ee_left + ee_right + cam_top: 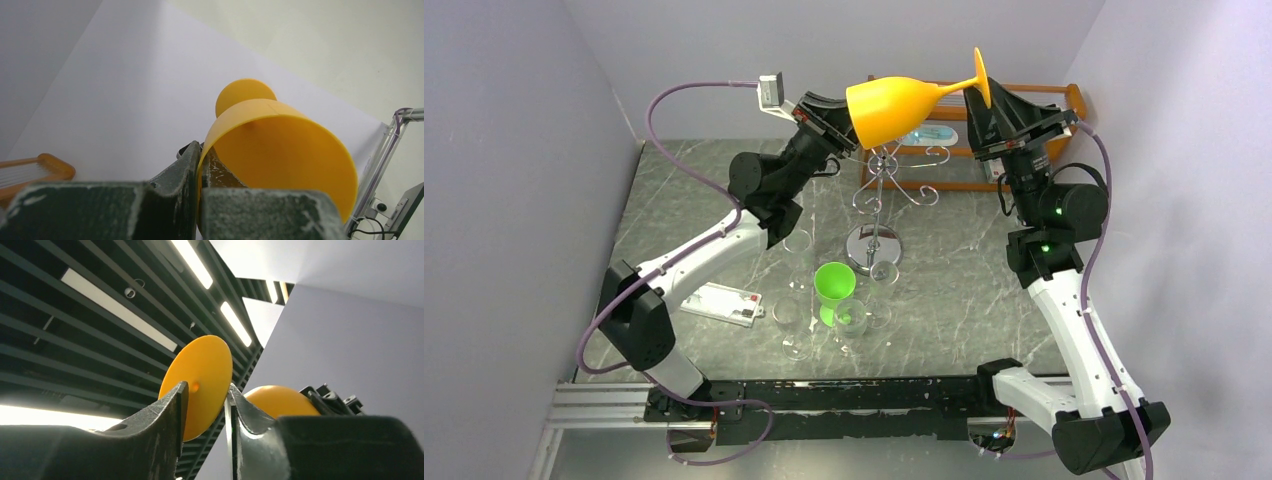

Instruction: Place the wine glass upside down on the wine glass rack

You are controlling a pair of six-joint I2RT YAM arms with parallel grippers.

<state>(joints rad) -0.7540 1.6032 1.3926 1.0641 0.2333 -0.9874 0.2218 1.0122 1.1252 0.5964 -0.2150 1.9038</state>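
Top external shows a green cup [834,283] and clear glasses [792,325] loose on the near table [984,290], then the wine glass rack [876,190], which carries no glass. Above it the orange wine glass [894,100] lies sideways in the air, bowl left, foot right. The left gripper [200,160] is clenched on the bowl's rim. The right gripper [206,395] straddles the foot, though I cannot tell whether it presses. Inverting and hanging the glass remain. Farthest stands a wooden shelf [954,184].

From above, the wine glass [899,103] hides the top of the wine glass rack [873,240] and part of the wooden shelf [1076,100]
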